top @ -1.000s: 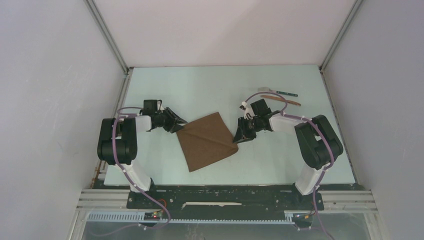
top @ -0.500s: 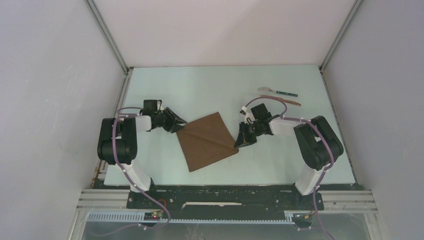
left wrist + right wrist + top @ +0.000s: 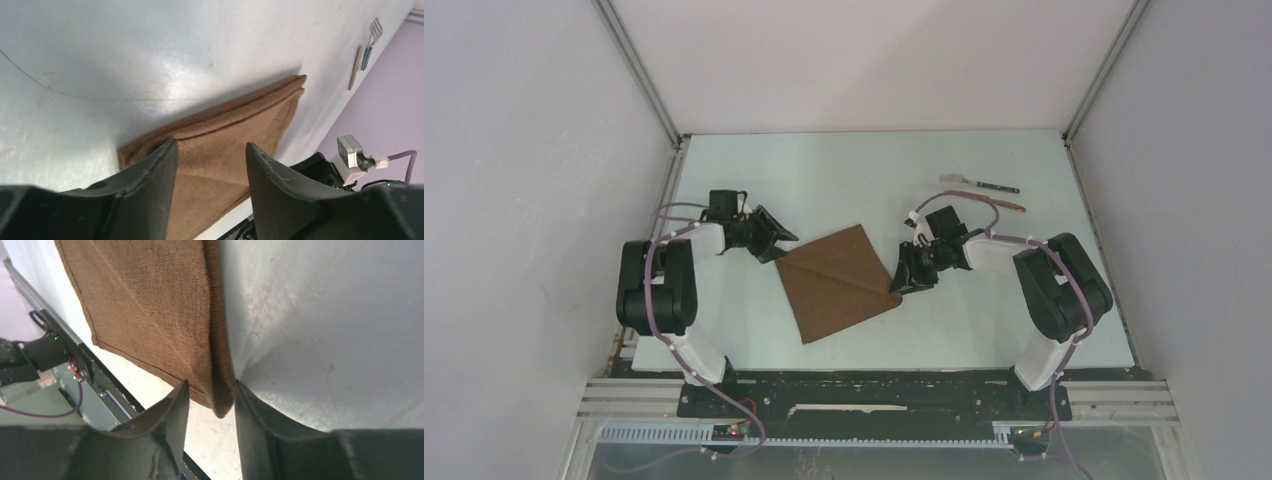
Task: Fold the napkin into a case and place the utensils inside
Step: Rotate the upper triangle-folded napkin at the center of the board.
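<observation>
The napkin (image 3: 839, 283) lies folded flat on the table (image 3: 824, 180), mid-frame in the top view. Its left corner sits under the left gripper (image 3: 782, 243), whose fingers (image 3: 160, 165) are spread and not clamping. Its right corner pokes between the right gripper's (image 3: 901, 283) parted fingers (image 3: 172, 405), unpinched. The utensils (image 3: 981, 186) lie upper right, close together.

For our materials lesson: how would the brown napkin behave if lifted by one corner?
Probably floppy: the napkin is woven cloth lying flat, folded double, so it would likely drape and unfold. Its coarse weave suggests it won't slip easily.
</observation>
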Tool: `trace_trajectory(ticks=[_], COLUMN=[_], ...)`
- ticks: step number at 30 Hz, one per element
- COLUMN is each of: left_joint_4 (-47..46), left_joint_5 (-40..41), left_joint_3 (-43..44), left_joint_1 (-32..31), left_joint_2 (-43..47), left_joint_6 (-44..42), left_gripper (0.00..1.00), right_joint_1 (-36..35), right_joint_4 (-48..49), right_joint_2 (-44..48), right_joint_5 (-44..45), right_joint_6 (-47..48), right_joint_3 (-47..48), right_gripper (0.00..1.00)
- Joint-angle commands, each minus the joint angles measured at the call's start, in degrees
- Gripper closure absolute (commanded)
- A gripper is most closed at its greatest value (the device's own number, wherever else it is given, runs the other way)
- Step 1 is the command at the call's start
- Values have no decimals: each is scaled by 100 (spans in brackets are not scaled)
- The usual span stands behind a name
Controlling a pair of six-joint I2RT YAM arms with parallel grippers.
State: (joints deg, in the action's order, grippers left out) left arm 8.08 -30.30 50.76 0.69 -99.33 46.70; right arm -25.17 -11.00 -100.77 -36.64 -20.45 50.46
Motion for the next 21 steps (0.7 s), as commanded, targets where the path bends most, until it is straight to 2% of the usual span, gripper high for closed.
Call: trace_trajectory(ticks=[1,4,7,10,13,16,21], left_joint_4=[999,1888,2691,3123,2778,2676,2657], left_joint_5=[83,311,631,714,448,332,202], left_joint_3=[733,1429,2038,2315,2030,1834,1509], left_joint_1=[-24,-16,-25,-23,-20,-198,-218], left_joint_2=[818,1009,821,631,858,1134,1685], left_joint_6=[-856,-1540,-2141,-2273,-2034,-1973,-1991], left_gripper=[39,35,32,30,30,30,30], right_joint_1=[-79,-185,-236,-245,-450,-728,-1079], right_joint_4=[-727,-1346,-1389,-393,1284,1974,2576], right_joint_2=[596,988,1338,1966,2559,2607,2101], right_joint_5=[790,1570,1676,1259,1415,1731,2129], right_joint_6=[187,-46,-799,-2359,-3886,-4591,-5368], right_joint_3=[286,242,-112,-967,-1985,-2372,-2557], right_gripper=[49,35,28,28,28,28,31])
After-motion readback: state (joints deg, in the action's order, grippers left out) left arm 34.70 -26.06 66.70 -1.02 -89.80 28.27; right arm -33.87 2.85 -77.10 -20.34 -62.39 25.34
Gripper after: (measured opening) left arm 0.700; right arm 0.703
